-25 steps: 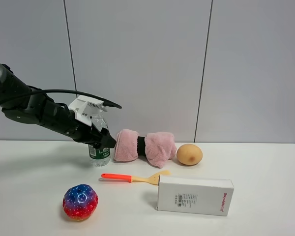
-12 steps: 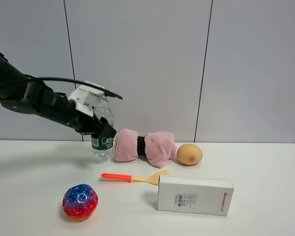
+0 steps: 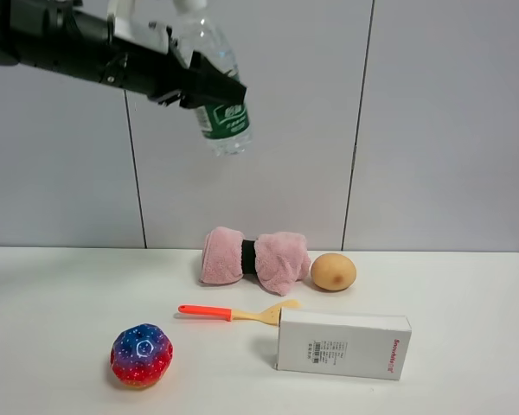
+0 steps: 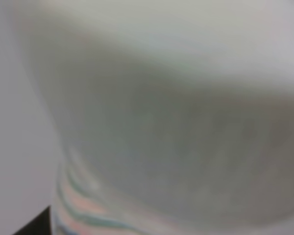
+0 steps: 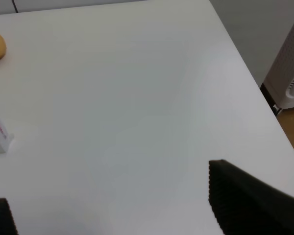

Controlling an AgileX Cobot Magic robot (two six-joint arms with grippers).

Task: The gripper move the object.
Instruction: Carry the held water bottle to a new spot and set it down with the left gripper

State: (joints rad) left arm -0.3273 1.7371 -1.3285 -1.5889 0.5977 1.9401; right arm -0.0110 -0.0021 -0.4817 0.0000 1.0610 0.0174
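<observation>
In the high view the left gripper [image 3: 211,85], clamped on the bottle [image 3: 226,121], has raised it from the table's [image 3: 467,294] back edge high into the air, so we judge the move begun; the left wrist view shows only blur; in the right wrist view the right gripper [image 5: 122,215] stands open, empty.

Bottle [image 3: 227,130]: was standing on the table [image 3: 60,328] just left of the pink towel [image 3: 255,257]; now raised high above the towel, tilted.
Left gripper [image 3: 214,89]: has risen with the bottle, clamped round it.
</observation>
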